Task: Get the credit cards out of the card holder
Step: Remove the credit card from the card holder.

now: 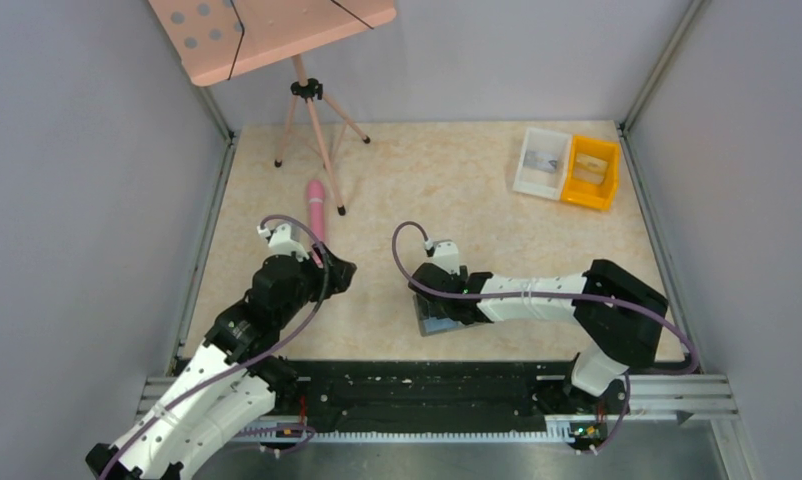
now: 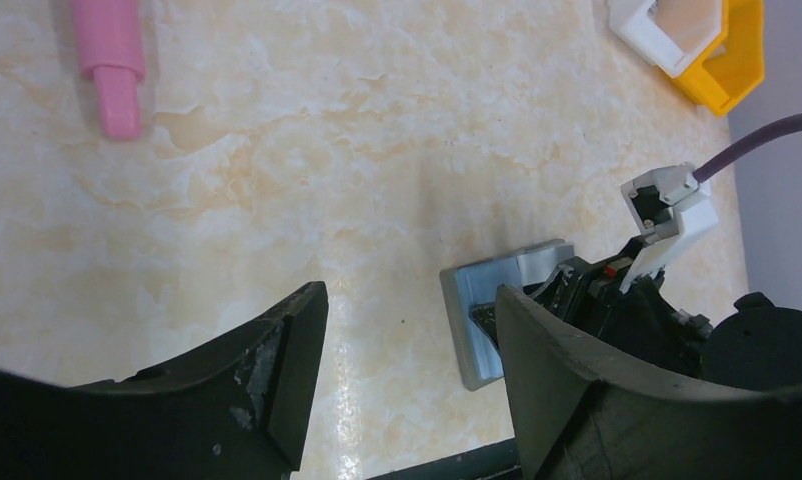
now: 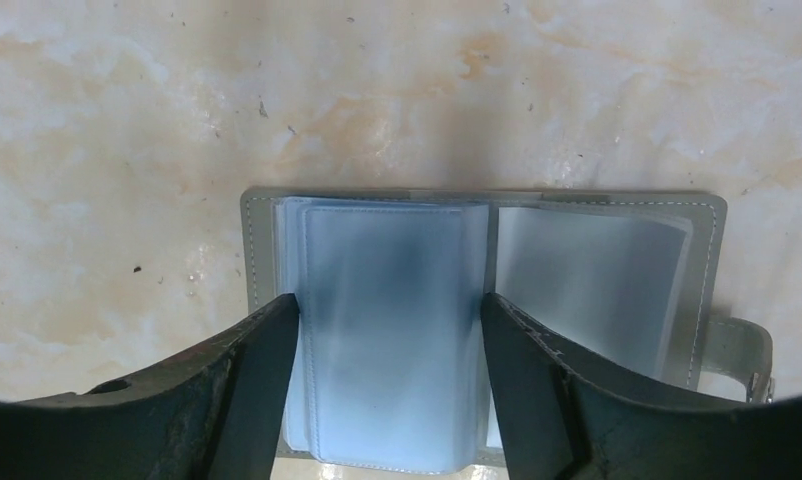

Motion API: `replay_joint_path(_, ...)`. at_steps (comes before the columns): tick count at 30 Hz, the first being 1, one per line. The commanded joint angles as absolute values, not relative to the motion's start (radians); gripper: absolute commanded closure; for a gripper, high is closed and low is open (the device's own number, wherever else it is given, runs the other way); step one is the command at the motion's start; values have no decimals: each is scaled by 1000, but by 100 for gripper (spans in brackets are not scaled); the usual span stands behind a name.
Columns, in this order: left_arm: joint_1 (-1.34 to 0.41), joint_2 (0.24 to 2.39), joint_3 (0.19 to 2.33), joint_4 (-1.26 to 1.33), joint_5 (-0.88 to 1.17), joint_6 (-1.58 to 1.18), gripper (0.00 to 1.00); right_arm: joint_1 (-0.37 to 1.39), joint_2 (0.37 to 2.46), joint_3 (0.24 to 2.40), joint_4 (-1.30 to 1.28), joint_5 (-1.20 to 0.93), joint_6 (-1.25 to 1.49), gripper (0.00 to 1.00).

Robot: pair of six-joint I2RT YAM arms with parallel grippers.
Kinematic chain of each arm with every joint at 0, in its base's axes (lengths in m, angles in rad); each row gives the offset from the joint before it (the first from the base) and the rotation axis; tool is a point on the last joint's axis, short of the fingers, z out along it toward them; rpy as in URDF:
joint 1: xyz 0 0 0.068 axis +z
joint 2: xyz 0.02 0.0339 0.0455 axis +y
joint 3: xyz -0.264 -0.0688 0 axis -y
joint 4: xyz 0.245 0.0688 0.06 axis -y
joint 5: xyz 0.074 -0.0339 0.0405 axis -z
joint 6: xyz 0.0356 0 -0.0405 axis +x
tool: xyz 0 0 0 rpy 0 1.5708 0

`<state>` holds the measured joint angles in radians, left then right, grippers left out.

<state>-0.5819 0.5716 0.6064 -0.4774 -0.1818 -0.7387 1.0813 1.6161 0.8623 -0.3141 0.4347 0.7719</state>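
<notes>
We note right tool (image 3: 387, 302) spread wide, lowered onto open card holder (image 3: 602, 265), fingers (image 3: 262, 385) straddling left stack of clear sleeves (image 3: 387, 330), tips right at stack's side edges; we cannot tell if squeezing. Card holder flat on counter (image 1: 477, 200), close to near edge, about mid-width, strap tab sticking out one side. Left tool (image 2: 409, 292) spread, empty, hovering over counter toward left edge, apart from holder. Pink cylinder (image 1: 317, 208) just beyond it. White bin (image 1: 540, 162) and yellow bin (image 1: 592, 172) touching, far right corner. Tripod (image 1: 312, 125) at far left corner.
</notes>
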Motion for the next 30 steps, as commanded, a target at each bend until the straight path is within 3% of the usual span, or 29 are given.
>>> replay_joint_path(1, -579, 575, 604, -467, -195, -745, 32, 1101, 1645, 865, -361, 475, 795, 37)
replay_joint_path(8, -579, 597, 597, -449, -161, -754, 34, 1099, 1575, 813, -231, 393, 808, 53)
replay_joint_path(16, -579, 642, 535, -349, -10, -778, 38, 1075, 1487, 737, -127, 306, 858, 54)
replay_joint_path(20, -580, 687, 525, -329, 67, -810, 42, 1012, 1451, 669, -41, 229, 868, 62)
replay_joint_path(30, -581, 851, 425, -88, 253, -914, 49, 954, 1334, 502, 242, 80, 897, 68)
